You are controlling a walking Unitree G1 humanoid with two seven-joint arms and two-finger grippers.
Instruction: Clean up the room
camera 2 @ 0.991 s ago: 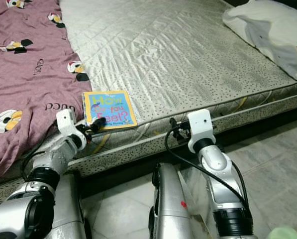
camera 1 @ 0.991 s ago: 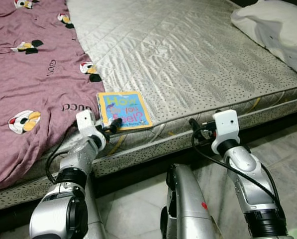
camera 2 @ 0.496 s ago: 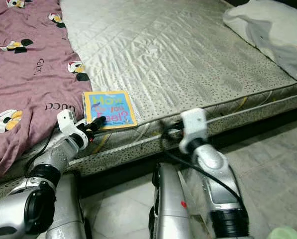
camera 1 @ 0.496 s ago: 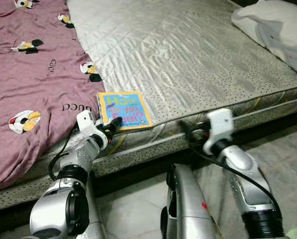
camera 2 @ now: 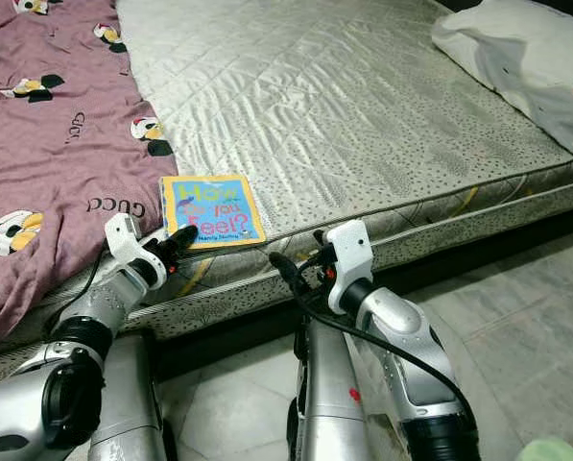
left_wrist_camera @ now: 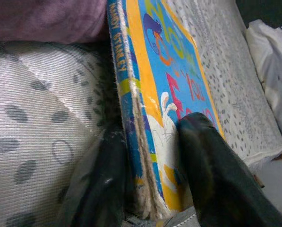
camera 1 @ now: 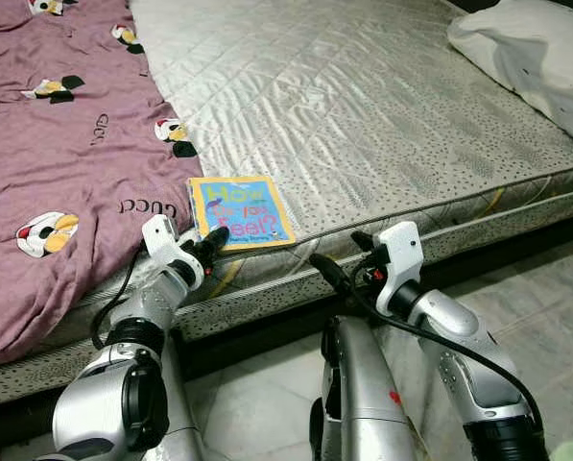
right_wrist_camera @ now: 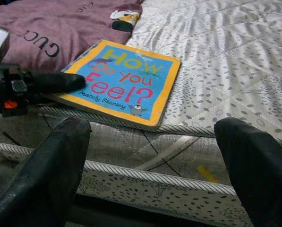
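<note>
As left pincer grasps book corner at lower centre-left, squeeze firmly, lift level off bed. Right pincer released, lower centre.

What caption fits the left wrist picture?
Left tool pinching the corner of the book on the mattress.

Your left gripper is reached forward, arm bent at the elbow, fingers closed down to a narrow gap. Your right gripper angles across toward the left one, fingers spread wide, wrist cable looping beneath.
</note>
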